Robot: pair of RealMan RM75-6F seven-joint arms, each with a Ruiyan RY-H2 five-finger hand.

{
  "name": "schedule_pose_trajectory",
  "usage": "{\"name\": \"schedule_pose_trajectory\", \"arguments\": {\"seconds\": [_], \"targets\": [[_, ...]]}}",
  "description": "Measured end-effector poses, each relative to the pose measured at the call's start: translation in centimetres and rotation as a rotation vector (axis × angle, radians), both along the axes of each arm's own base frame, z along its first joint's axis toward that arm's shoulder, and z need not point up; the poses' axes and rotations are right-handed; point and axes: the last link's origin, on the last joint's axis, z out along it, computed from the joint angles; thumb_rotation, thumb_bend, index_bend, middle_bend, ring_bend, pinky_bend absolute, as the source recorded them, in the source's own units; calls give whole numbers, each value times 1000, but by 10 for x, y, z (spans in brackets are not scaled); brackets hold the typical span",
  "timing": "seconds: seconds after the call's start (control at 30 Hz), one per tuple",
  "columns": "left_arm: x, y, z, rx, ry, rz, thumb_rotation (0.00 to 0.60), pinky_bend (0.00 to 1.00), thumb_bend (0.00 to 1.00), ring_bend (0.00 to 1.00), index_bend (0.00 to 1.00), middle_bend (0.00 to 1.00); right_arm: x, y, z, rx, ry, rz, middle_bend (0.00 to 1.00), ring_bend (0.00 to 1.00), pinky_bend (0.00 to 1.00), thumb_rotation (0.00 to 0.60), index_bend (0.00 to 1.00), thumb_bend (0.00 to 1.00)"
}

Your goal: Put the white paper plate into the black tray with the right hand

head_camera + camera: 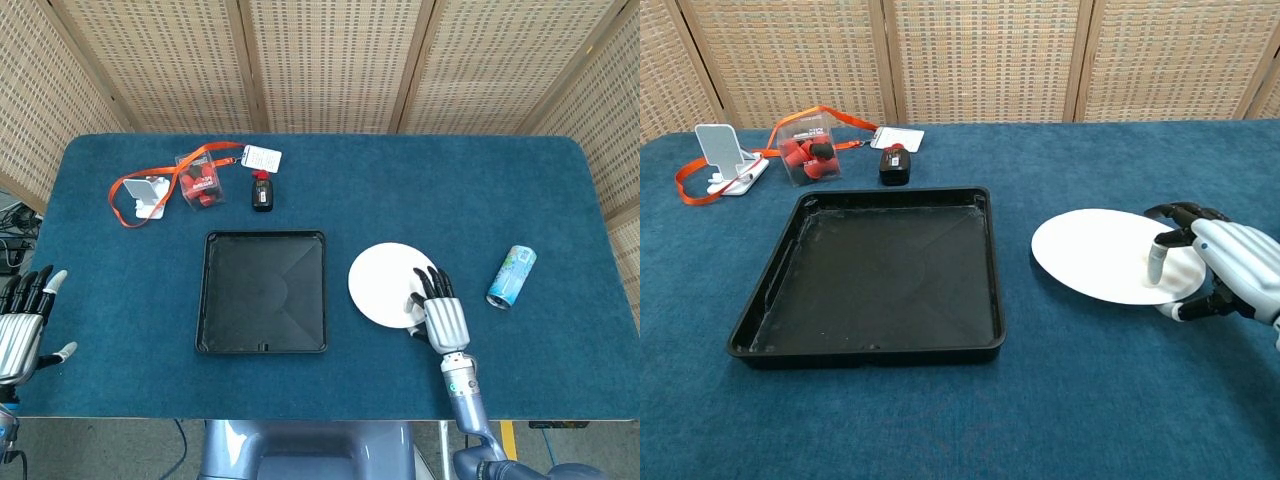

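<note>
The white paper plate (385,281) (1095,253) is to the right of the black tray (264,291) (880,275), lifted a little off the blue cloth. My right hand (436,312) (1212,268) grips its right rim, fingers on top and thumb under the edge. The tray is empty. My left hand (22,322) hangs at the table's left edge with its fingers spread, holding nothing; only the head view shows it.
A drinks can (511,277) lies to the right of the plate. At the back left are a white phone stand (722,157), an orange lanyard (130,186), a clear box of red items (806,149) and a small black bottle (895,163).
</note>
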Motion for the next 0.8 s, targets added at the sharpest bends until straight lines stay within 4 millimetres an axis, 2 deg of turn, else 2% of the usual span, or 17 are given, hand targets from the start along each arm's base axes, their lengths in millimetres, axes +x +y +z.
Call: {"name": "schedule_pose_trajectory", "arguments": {"seconds": [0.3,0.8], "targets": [[0,0,0,-2,-2,-2,600,0,0,0,0,0,0,0,0,-8,-10,-4,224,0,114,600,640,598],[0,0,0,0,-4,-3,600,0,0,0,0,0,8,-4,8,-69,-25,45,252,29,130,600,671,598]]}}
